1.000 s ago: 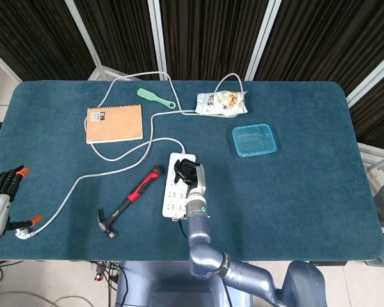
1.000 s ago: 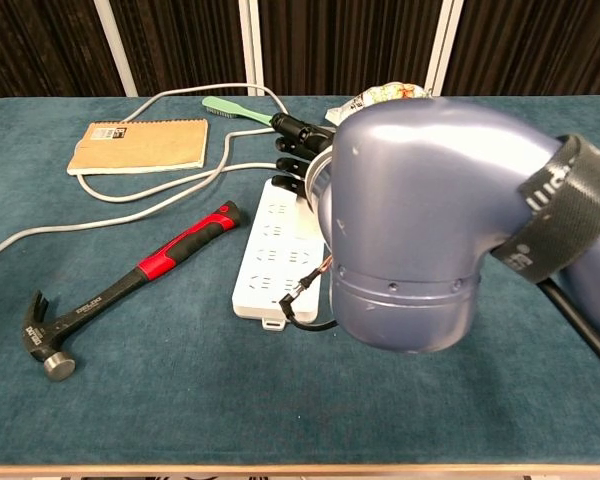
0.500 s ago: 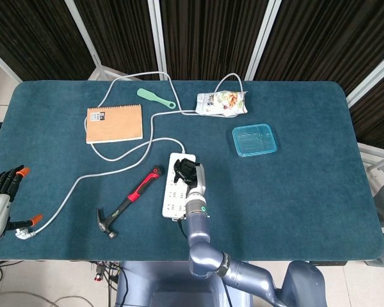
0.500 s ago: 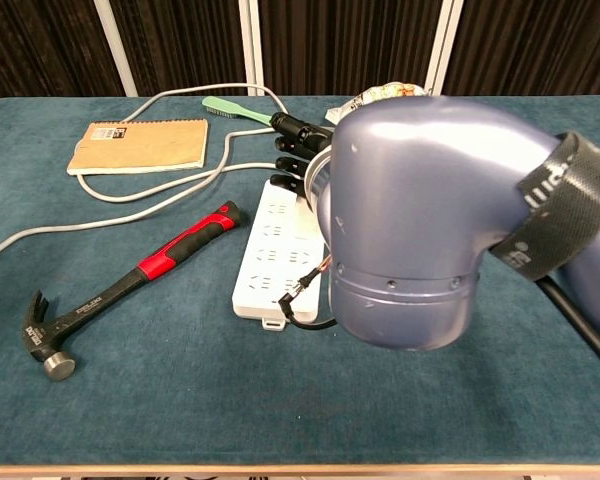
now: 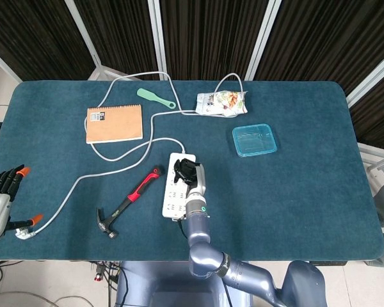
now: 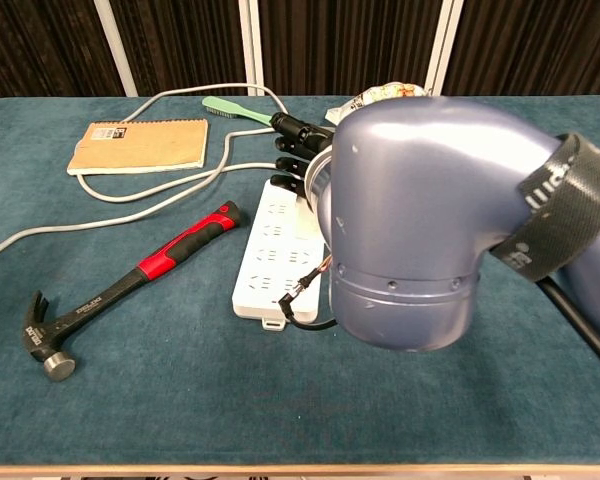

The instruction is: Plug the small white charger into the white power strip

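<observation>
Right hand (image 5: pixel 187 171) is hovering over the top end of the white power strip (image 5: pixel 173 197) at frame center, dark fingers (image 6: pixel 292 148) curled downward — cannot tell if anything is in them, and the small white charger isn't visible in either view. Left hand (image 5: pixel 5 185) is sitting at the lower-left edge of the head view, fingers spread, holding nothing, just beside the grey cable's (image 5: pixel 83 179) end. Red-handled claw hammer (image 5: pixel 128 201) is lying left of the strip. Notebook (image 5: pixel 114 123), green brush (image 5: pixel 155 97), snack bag (image 5: pixel 222 102) and blue plastic tray (image 5: pixel 254 139) are sitting across the upper table.
</observation>
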`<state>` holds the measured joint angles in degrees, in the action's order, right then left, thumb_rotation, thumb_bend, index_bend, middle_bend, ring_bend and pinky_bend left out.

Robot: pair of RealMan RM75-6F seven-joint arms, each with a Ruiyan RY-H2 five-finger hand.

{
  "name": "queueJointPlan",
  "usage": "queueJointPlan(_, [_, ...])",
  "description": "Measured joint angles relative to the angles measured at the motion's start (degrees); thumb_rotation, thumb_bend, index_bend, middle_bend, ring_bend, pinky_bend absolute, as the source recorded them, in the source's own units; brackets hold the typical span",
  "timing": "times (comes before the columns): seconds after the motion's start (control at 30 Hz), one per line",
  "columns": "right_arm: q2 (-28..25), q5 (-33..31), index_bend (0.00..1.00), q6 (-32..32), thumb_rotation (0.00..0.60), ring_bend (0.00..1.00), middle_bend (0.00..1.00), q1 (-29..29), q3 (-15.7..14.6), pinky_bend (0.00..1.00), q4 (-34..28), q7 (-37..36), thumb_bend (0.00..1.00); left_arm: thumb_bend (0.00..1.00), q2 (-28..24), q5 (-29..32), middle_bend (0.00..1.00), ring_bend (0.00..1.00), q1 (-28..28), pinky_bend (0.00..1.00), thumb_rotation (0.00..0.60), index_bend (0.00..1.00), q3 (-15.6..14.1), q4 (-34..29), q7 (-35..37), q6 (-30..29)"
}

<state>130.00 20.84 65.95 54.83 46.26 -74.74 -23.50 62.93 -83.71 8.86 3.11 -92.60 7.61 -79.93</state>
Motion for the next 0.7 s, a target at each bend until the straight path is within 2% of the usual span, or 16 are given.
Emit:
queueJointPlan(0.2, [0.00,-0.49,0.89,-0.15,0.600,0.80,0.86,0.24,-0.56,0.71,0.84,-0.81,0.72,0.00,-0.01,-0.04,0.00,0.00,0.03,0.00,0.600,0.00,-0.02,0.05,0.16,0.06])
queueJointPlan(0.7, [-0.83,2.02,0.89,0.95,0.600,0.80,0.86,-1.89,1.19,0.71,-1.82,2.59,0.72,0.00,0.09,0.16,0.00,0.00,0.01,0.00,0.600,0.00,-0.06,0.00,-0.61,0.10])
